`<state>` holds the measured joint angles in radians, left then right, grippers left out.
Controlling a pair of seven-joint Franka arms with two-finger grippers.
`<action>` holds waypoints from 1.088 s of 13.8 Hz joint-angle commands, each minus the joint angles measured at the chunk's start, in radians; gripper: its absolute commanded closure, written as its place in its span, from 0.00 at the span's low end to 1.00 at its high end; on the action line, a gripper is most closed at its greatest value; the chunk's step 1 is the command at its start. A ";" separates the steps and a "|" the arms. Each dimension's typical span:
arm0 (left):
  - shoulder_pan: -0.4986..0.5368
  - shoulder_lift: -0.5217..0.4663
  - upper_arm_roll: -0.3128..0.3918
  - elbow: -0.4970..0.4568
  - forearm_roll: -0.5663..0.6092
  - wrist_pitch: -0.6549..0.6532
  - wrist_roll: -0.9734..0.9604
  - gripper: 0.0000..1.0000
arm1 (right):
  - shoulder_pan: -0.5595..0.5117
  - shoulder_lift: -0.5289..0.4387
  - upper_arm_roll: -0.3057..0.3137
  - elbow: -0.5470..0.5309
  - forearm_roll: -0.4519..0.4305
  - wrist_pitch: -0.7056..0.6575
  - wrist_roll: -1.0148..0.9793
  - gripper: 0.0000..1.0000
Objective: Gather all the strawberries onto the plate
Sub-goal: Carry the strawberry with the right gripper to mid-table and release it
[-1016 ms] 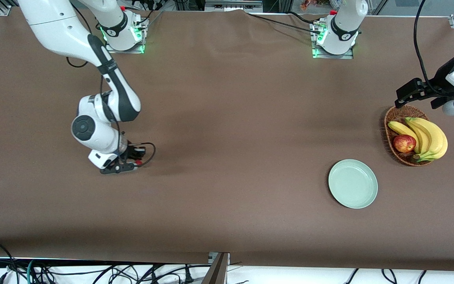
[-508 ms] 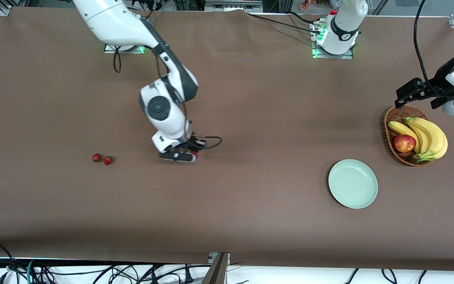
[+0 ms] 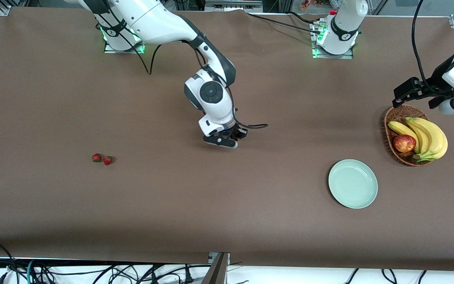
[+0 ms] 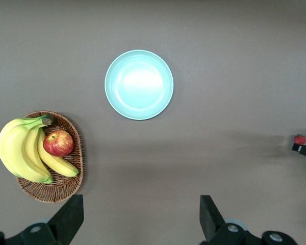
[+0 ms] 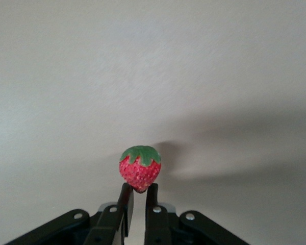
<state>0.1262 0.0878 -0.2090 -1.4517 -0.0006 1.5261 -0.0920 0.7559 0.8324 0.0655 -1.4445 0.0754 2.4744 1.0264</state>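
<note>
One strawberry pinched in my right fingers, two more waiting on the table.

Nearest the front camera, the plate [image 3: 352,183] sits bare toward the left arm's end of the table. Two strawberries [image 3: 102,159] lie side by side toward the right arm's end, well apart from it. My right gripper [image 3: 227,140] hangs over the table's middle, fingers clamped on the third strawberry [image 5: 139,170], leafy cap up. The basket [image 3: 395,134] holds bananas [image 3: 428,137] and an apple [image 3: 404,143]. My left gripper [image 3: 402,92] waits over the basket's rim, fingers [image 4: 66,220] spread wide.
</note>
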 commanded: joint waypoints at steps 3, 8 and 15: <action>0.000 0.010 -0.003 0.033 0.004 -0.015 0.006 0.00 | 0.032 0.066 -0.012 0.056 0.007 0.030 0.024 0.85; 0.000 0.007 -0.003 0.033 -0.001 -0.018 0.005 0.00 | 0.039 0.074 -0.015 0.058 0.004 0.060 0.017 0.01; -0.010 0.003 -0.004 0.034 -0.016 -0.018 0.014 0.00 | -0.088 -0.031 -0.033 0.165 -0.059 -0.247 -0.190 0.00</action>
<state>0.1221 0.0878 -0.2102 -1.4447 -0.0027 1.5261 -0.0920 0.7288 0.8425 0.0210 -1.2949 0.0252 2.3246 0.9444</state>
